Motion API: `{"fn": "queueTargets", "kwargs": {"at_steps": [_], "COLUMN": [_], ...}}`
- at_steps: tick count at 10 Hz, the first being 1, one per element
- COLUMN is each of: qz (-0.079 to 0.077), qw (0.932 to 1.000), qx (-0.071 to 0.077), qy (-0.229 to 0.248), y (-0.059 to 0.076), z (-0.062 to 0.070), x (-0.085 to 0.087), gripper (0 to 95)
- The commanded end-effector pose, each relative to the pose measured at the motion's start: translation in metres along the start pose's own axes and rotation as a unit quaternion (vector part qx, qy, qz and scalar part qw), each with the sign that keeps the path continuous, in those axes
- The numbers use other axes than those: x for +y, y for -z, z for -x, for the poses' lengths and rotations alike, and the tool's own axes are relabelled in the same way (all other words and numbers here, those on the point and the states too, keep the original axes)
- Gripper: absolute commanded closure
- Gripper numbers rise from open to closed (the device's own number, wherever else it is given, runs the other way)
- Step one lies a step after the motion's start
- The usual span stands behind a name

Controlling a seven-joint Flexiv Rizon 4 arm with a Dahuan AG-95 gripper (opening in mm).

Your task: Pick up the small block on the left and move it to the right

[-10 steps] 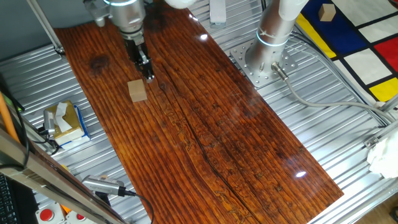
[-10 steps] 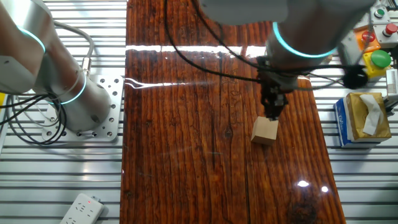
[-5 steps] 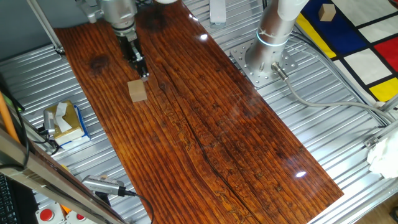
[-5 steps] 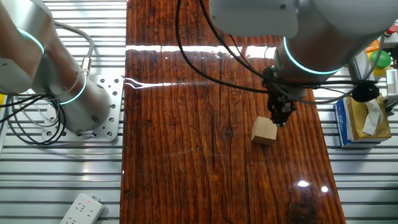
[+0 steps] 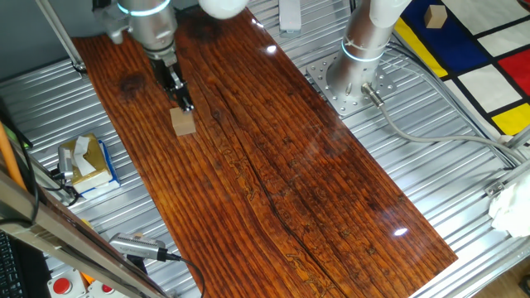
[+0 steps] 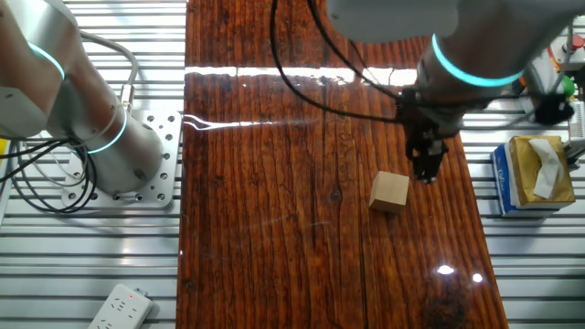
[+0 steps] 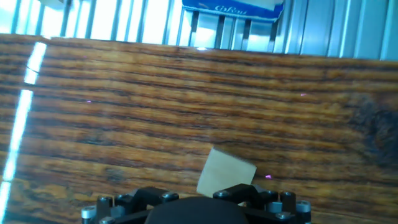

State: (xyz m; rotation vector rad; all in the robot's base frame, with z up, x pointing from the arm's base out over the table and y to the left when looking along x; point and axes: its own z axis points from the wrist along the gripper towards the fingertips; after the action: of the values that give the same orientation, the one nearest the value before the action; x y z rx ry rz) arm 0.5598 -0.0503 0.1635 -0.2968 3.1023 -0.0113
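Observation:
The small block (image 5: pixel 184 122) is a plain light-tan wooden cube lying on the dark wooden board (image 5: pixel 273 165). It also shows in the other fixed view (image 6: pixel 389 192) and low in the hand view (image 7: pixel 226 172). My gripper (image 5: pixel 185 105) hangs high above the board near the block, with its thin black fingers wide apart and nothing between them. In the other fixed view the gripper (image 6: pixel 427 175) is right of the block and apart from it. In the hand view the dark base of the hand shows, with the open fingers on both sides of it.
A yellow-and-blue tissue box (image 5: pixel 87 161) stands on the metal slats beside the board, and also shows in the other fixed view (image 6: pixel 533 174) and the hand view (image 7: pixel 233 7). The arm's base (image 5: pixel 352 79) stands across the board. A white power strip (image 6: pixel 119 309) lies near the board's corner.
My gripper has moved sideways over the block toward the tissue-box side, opening fully. The block has not moved.

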Motion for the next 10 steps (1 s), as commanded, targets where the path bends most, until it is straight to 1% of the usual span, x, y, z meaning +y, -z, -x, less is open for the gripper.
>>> {"fn": "queueTargets", "kwargs": {"at_steps": [1,2,3,4,6,8,10], "qz": [-0.043,-0.045,-0.057,-0.066,-0.063,-0.057,-0.044], "qw": [0.999,0.999,0.9983,0.9977,0.9979,0.9981,0.9985], "qx": [0.001,0.0,-0.002,-0.005,-0.01,-0.011,-0.014], "qy": [0.008,0.007,0.007,0.009,0.012,0.022,0.03], "y": [-0.005,-0.006,-0.011,-0.015,-0.02,-0.021,-0.024], "z": [0.006,0.006,0.006,0.007,0.008,0.01,0.013], "x": [-0.001,-0.002,-0.003,-0.004,-0.01,-0.02,-0.029], "gripper": [19.0,19.0,19.0,19.0,19.0,19.0,19.0]}}
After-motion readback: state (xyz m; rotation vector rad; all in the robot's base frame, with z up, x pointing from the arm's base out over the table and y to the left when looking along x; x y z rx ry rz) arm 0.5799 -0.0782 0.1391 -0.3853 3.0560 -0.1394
